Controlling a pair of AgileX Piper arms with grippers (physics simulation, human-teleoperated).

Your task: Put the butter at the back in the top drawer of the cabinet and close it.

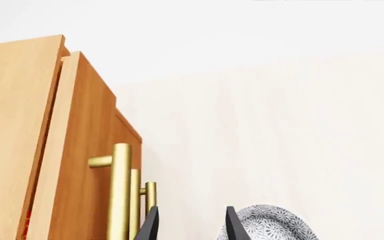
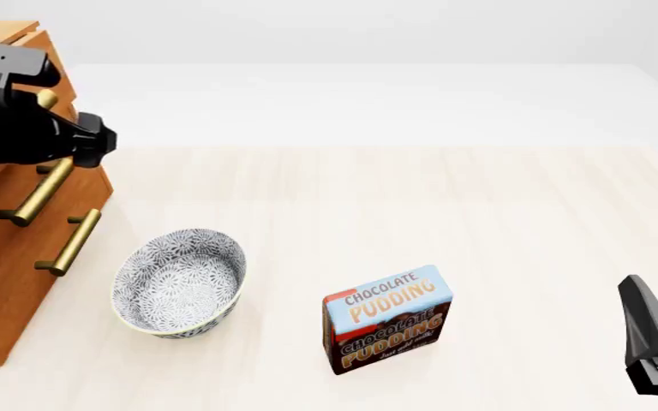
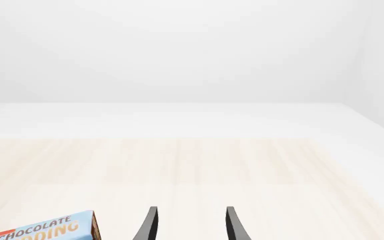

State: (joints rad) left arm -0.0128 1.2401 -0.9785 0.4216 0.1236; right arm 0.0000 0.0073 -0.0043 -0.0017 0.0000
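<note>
The left claw [image 1: 190,225] is spread, with nothing between its two dark fingers; in its wrist view it looks along the front of the cabinet [image 1: 18,130]. Just beside one finger are the brass handles of the drawers, and a patterned bowl [image 1: 272,225] shows past the other finger. In the front view the left arm [image 2: 20,120] hangs in front of the upper part of the cabinet, near the top handle [image 2: 34,195], and it hides much of that part.

The top drawer [image 1: 88,150] stands a little out from the cabinet body, so there is a narrow gap along its edge. At the lower end of this gap I see a small red-orange patch [image 1: 26,225]. I judge it is the butter, already inside the drawer, but too little is visible to tell which way the box points or where its long axis lies.

So the step in hand seems to be the closing. The next move calls for the left claw to press on the drawer front or its handle and push straight toward the cabinet until the gap is gone.

The right claw [image 3: 190,225] is also spread and empty. It rests low at the near right of the tabletop [image 2: 421,197], with the Chocolate Pudding box [image 2: 387,319] near it, well apart from the cabinet.
</note>
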